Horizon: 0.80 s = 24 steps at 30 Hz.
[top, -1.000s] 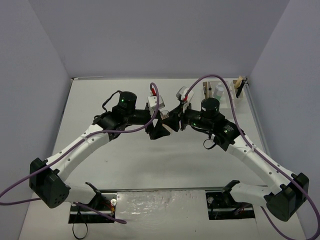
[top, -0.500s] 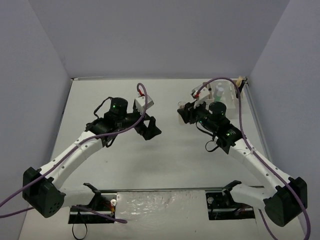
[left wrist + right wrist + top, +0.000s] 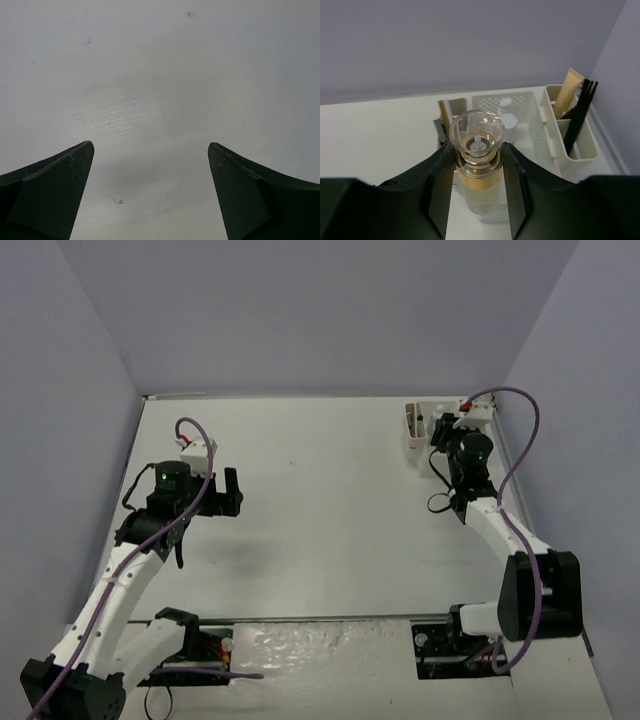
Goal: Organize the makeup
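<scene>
The right tool [image 3: 479,152] is clamped on a small pale bottle [image 3: 479,175] with a clear domed cap and a gold collar. Its two black fingers [image 3: 440,185] press on either side of the bottle at the collar and the base of the cap, and the pale bottle stands upright between them with its cap mostly above the fingertips. In the overhead view this tool sits at the far right corner of the counter [image 3: 330,500], right at the white compartmented plastic box [image 3: 535,130]. From the wrist view the pale bottle is just in front of that box, but whether its base touches anything cannot be told. Inside the box, a small white bottle [image 3: 506,117] stands in the perforated middle compartment, directly behind the held one. A tan flat stick [image 3: 443,114] with a dark bristled edge stands in the compartment to its left. A tan tube [image 3: 566,92] and several thin black pencils [image 3: 580,112] lean in the rounded compartment to its right. The left tool [image 3: 150,150] is well apart from all of this, over the left side of the counter. Its dark fingers [image 3: 50,190] are spread wide with nothing between them, only bare pale surface below.
</scene>
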Tool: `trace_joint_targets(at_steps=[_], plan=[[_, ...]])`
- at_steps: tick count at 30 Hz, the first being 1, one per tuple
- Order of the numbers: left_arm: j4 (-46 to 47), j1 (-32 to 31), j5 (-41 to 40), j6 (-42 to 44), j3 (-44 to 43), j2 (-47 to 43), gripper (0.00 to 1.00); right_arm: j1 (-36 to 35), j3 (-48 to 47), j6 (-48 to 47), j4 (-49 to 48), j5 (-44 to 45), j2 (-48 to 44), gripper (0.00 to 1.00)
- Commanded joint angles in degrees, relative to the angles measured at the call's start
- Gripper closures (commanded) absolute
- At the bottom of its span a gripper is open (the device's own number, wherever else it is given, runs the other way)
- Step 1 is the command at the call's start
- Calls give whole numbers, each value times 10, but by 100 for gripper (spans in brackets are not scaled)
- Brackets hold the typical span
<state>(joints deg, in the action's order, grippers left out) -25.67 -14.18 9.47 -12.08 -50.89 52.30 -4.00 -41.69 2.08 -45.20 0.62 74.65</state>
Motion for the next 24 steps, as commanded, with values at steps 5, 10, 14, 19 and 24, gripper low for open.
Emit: trace_joint_targets(at_steps=[5, 10, 14, 19, 24], plan=[[20, 10, -54, -7, -7, -16, 3, 37, -46, 11, -214, 47, 118, 100], [18, 12, -55, -7, -3, -11, 3, 59, -59, 14, -260, 45, 178, 100], [20, 14, -55, -7, -1, -7, 3, 64, -72, 13, -285, 41, 215, 100], [21, 21, -53, -6, -1, -3, 3, 66, -76, 17, -303, 39, 252, 100], [22, 25, -53, -7, 0, -2, 3, 66, -55, 27, -319, 34, 272, 100]])
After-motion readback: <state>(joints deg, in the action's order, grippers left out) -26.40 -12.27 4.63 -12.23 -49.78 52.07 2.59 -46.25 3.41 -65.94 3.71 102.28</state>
